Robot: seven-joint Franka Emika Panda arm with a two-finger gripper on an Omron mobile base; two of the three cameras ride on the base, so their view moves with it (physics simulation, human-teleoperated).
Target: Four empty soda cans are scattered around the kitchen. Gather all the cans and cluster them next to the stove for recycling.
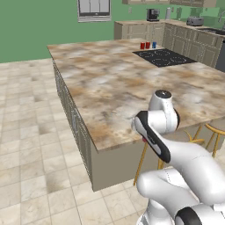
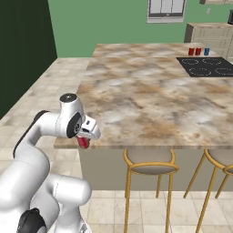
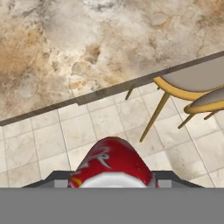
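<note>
My gripper (image 2: 84, 140) is shut on a red soda can (image 3: 111, 162) with a silver top, held low at the near edge of the island counter, over the tiled floor. The same can shows as a red sliver under the hand (image 1: 144, 139) and below the wrist (image 2: 83, 142). Two more red soda cans (image 1: 142, 45) (image 1: 148, 45) stand upright beside the far left corner of the stove (image 1: 165, 57), a black cooktop with white rings. From the other side they are the cans (image 2: 191, 51) (image 2: 198, 51) behind the stove (image 2: 207, 66).
A small blue can (image 1: 154, 45) (image 2: 206, 51) stands next to the red pair. Gold-framed bar stools (image 2: 150, 164) (image 3: 192, 85) line the near side of the marble island counter (image 2: 145, 95). A toaster (image 1: 194, 20) and coffee machine (image 1: 153, 14) sit on the back counter.
</note>
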